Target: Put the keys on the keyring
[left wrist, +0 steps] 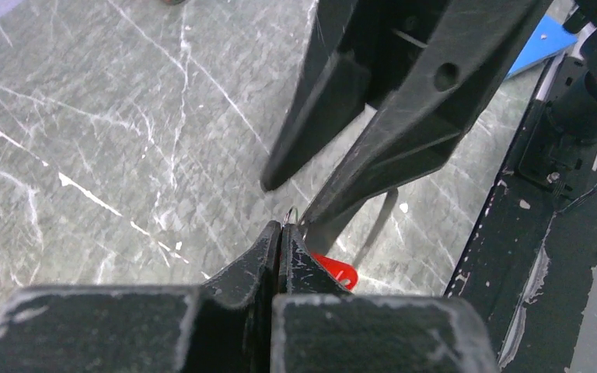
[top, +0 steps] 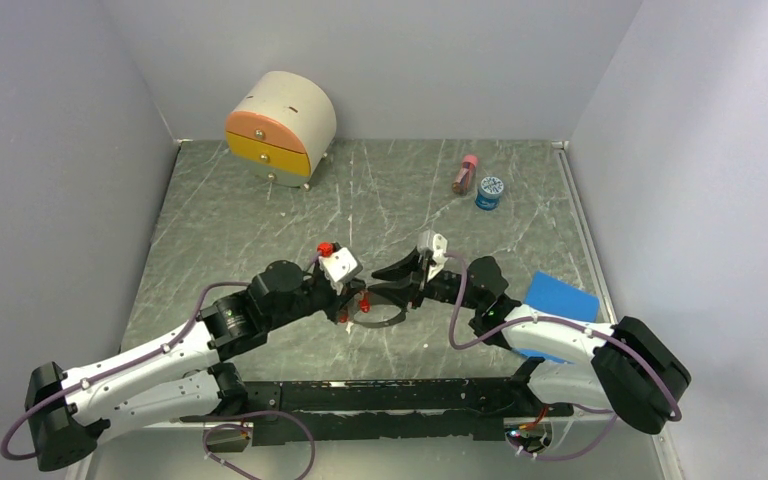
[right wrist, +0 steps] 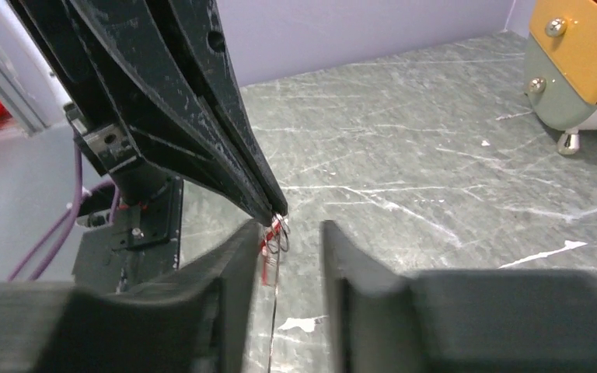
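The keyring, a thin dark wire hoop, sits mid-table between both grippers. My left gripper is shut, pinching the small rings at the top of a red-tagged key. In the left wrist view the shut left gripper shows a wire loop at its tips, with a red tag just beyond. My right gripper is open; the keyring wire runs down between its fingers, close to the left one. Another red key lies by the hoop.
A round-topped mini drawer chest stands at the back left. A pink bottle and a blue-lidded jar are at the back right. A blue flat block lies under the right arm. A black rail runs along the near edge.
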Tool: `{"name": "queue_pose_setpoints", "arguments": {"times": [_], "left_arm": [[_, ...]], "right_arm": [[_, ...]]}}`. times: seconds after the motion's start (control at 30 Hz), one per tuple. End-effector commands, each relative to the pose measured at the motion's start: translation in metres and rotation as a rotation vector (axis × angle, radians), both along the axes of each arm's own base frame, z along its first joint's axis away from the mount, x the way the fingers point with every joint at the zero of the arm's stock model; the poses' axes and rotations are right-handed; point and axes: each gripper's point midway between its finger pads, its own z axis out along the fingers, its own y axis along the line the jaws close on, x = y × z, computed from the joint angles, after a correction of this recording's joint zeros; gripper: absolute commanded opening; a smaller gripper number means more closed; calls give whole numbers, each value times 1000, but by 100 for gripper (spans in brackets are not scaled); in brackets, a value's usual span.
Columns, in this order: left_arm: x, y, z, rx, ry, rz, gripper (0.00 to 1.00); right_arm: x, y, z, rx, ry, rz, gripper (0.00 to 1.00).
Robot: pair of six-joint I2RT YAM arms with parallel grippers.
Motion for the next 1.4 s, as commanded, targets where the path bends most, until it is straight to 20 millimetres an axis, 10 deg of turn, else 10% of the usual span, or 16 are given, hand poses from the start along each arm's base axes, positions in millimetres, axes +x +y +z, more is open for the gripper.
{"name": "queue_pose_setpoints", "arguments": {"times": [0.0, 0.33, 0.6, 0.73, 1.1, 1.37], "left_arm": [[6, 4, 22, -30, -17, 43, 3], [10, 14, 15, 39, 142, 156, 3], [16, 25, 5, 44, 253, 300, 3], [20, 27, 6, 35, 255, 330, 2], [35, 34, 15, -33, 275, 472, 3], [44, 43, 7, 2, 278, 567, 3]], "right_arm": [[5, -4, 34, 84, -96, -40, 47], [25, -31, 41, 48, -269, -236, 98], [51, -34, 37, 34, -139, -357, 99], [34, -11, 31, -39, -138, -176, 99], [7, 15, -11, -160, -23, 80, 68], [-8, 21, -23, -186, 46, 169, 25]]}}
